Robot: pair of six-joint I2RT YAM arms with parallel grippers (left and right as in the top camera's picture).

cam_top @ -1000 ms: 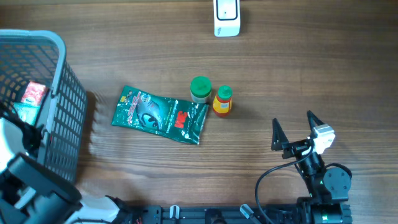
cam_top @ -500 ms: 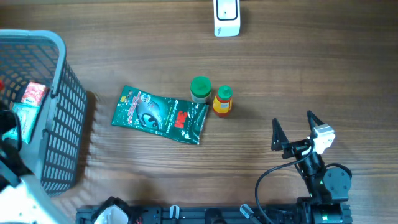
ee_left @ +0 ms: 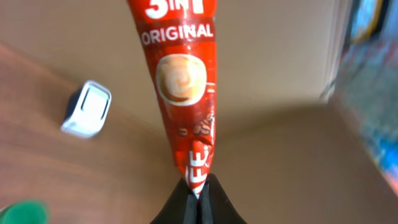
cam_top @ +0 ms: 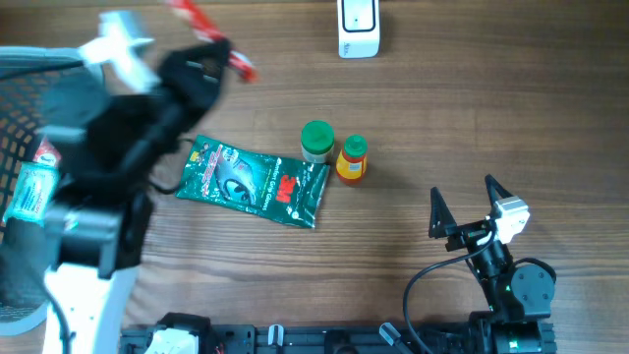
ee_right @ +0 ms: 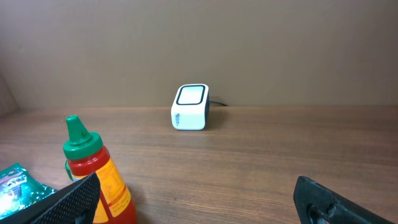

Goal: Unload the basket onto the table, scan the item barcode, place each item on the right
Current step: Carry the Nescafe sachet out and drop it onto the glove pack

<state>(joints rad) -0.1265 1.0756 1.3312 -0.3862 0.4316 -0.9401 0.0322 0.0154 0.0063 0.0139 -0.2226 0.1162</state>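
Right arm (cam_top: 511,285): folded low at the near edge of the table (cam_top: 491,88), well short of the scanner (cam_top: 359,28) and to its right. The right gripper (cam_top: 467,205) points toward the far side. Its jaws are spread wide, holding nothing and touching nothing. In the right wrist view the scanner stands far ahead, between the two fingertips.

Table items, all nearer than the scanner:
- A green packet (cam_top: 254,182) lies flat, to the scanner's left.
- A green-lidded jar (cam_top: 316,141) stands at the packet's right corner; contact cannot be confirmed.
- A green-capped bottle (cam_top: 352,159) stands upright just beside the jar, roughly in line with the scanner.

Left arm (cam_top: 118,147): heavily motion-blurred in the overhead view. It rises from the near left corner and reaches toward the far side, crossing over the grey mesh basket (cam_top: 39,61) that sits far to the scanner's left. The arm hides much of the basket.

Left gripper (ee_left: 198,202): the jaws are clamped tight on a red sachet (ee_left: 186,81). The sachet lies crosswise in the fingertips, sticking out to both sides, with the face printed "3in1 ORIGINAL" toward the wrist camera. It is held in the air, off the table, to the scanner's left and well apart from it.

The scanner, a small white unit, stands on the table at the far edge.
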